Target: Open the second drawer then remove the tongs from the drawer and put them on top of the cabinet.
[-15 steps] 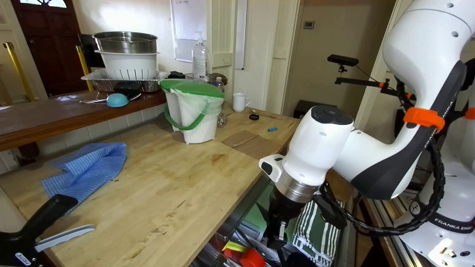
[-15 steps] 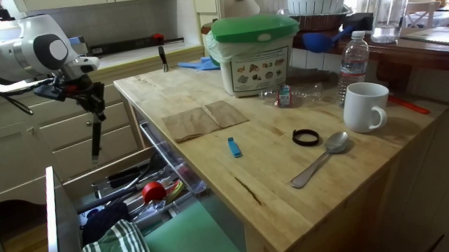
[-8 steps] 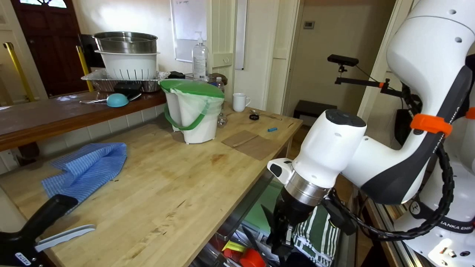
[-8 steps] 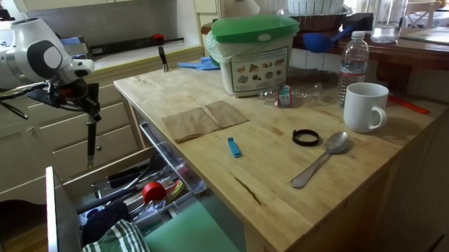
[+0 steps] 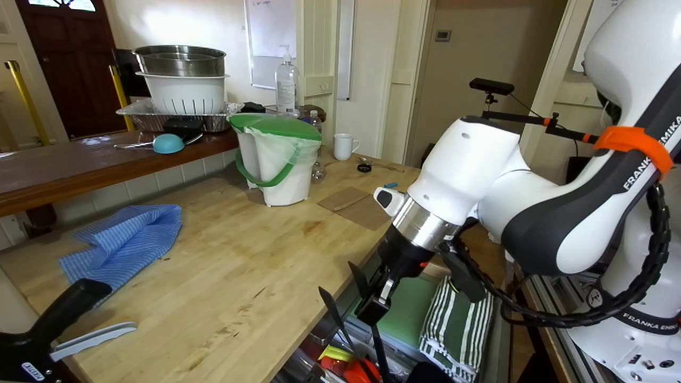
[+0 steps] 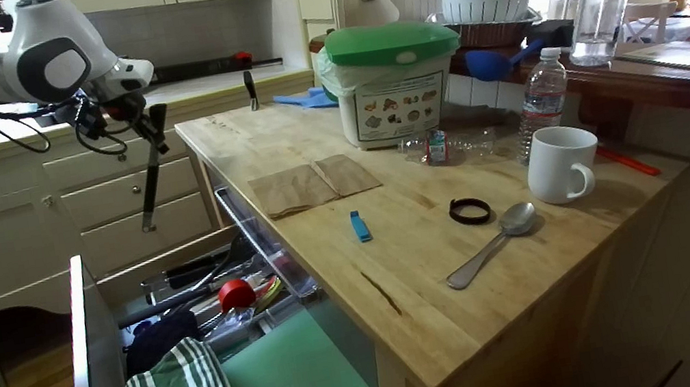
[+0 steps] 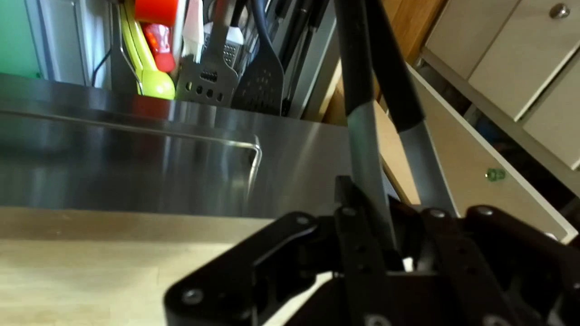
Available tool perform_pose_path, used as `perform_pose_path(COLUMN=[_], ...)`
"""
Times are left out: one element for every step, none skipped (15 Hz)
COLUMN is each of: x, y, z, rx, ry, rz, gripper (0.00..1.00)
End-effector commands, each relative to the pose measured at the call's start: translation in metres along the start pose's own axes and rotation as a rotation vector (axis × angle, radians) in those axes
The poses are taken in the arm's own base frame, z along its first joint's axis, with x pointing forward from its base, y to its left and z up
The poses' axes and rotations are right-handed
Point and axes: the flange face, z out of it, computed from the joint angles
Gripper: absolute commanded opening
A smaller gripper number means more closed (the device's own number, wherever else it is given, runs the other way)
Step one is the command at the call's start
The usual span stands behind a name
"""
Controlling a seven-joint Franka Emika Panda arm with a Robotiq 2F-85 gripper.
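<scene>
Claw (image 5: 372,308) gripping tongs (image 5: 379,348), open drawer (image 5: 499,340)

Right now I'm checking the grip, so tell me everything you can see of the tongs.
The tongs are slim, their two long arms forming a narrow V, with black sleeves and bare, metal-looking grey lengths. The lower end shows a small greyish tip; its detail is too blurred to tell. They hang slanted, apparently above the open drawer, with the gripper shut on them. I see nothing else touching them.

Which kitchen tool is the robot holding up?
The tongs: two long black-and-silver arms in a narrow V, held by the gripper. The dark spatulas lie in the open drawer, the spoon on the wooden top.
</scene>
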Motion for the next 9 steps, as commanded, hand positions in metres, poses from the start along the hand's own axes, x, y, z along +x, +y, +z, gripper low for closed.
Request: perform_pose_path(x=[0.021,0.027,0.032,0.039,0.044,0.05,0.057,0.062,0.067], y=[-0.01,-0.012,-0.013,-0.014,-0.013,-0.012,-0.01,-0.008,-0.002], z=[-0.03,-0.038,-0.045,-0.054,-0.061,-0.069,-0.077,-0.086,-0.092], rx=[0.041,0.058,0.074,0.095,0.115,0.135,0.161,0.184,0.205], ry=[0.059,0.082,0.104,0.125,0.145,0.163,0.182,0.196,0.208], rz=[0.021,0.031,0.045,0.063,0.085,0.108,0.139,0.167,0.192], gripper=[0.01,0.01,0.01,0.01,0.01,0.01,0.01,0.01,0.01])
